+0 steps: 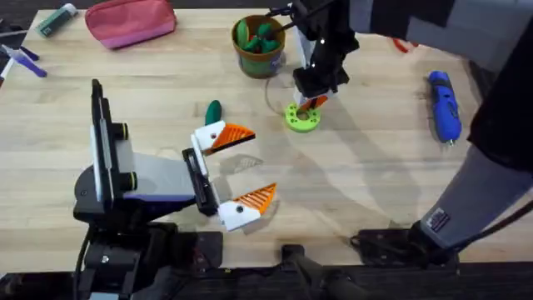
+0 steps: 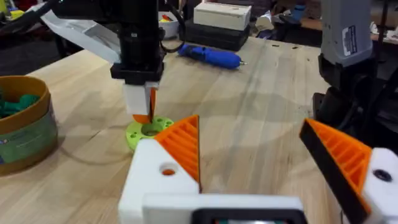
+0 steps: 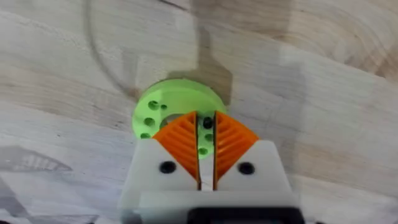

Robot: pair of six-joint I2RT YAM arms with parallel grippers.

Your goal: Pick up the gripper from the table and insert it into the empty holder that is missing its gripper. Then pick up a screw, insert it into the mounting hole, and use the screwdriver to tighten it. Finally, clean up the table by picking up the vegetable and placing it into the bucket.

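Your right gripper (image 3: 206,144) sits over the green ring (image 3: 163,107), fingers nearly shut, perhaps pinching a screw. Your left gripper (image 1: 240,165) gapes wide, holding nothing.

1. The right pincer (image 1: 310,103) hangs directly over a bright green ring (image 1: 302,118) on the table (image 1: 358,167).
2. The left pincer (image 1: 240,165) rests wide open near a dark green vegetable (image 1: 214,110).
3. The blue screwdriver (image 1: 444,105) lies far right; the bucket (image 1: 259,47) stands behind.
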